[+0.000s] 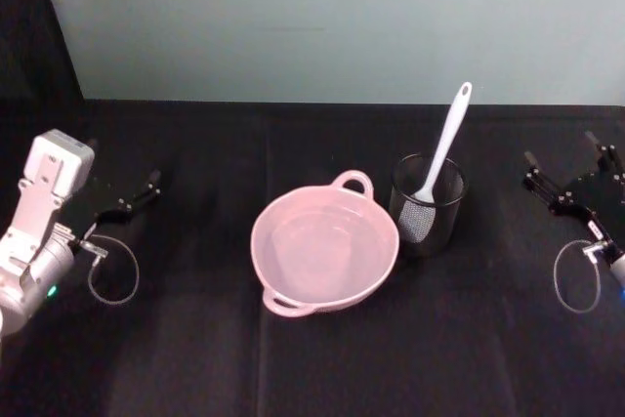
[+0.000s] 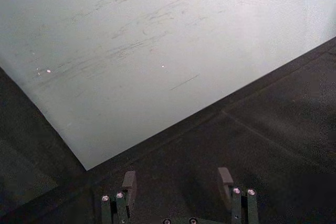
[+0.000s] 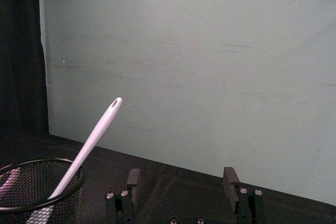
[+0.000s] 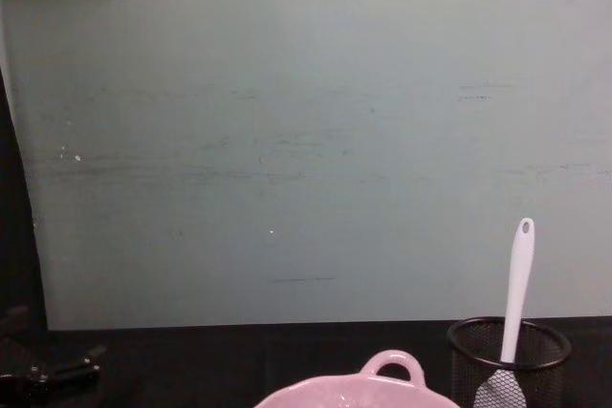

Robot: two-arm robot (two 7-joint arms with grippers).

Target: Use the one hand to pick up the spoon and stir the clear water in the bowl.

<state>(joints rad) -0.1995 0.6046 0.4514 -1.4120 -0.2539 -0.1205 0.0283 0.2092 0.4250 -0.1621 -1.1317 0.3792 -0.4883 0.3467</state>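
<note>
The spoon (image 1: 441, 148) stands head-down in the mesh cup (image 1: 428, 204), its handle leaning up and away toward the table's (image 1: 195, 358) far edge. The cup sits just right of the bowl (image 1: 324, 251), near the table's middle; the bowl holds clear water. Nothing of the task is done, by the look of it: the spoon is ungrasped, the water unstirred. Lifting the spoon, carrying it to the bowl and stirring all remain. The right gripper (image 1: 566, 175) hangs near the right edge, well apart from the spoon, jaws wide with nothing between them. The left gripper (image 1: 127, 200) is parked near the left edge, jaws likewise wide and empty.
</note>
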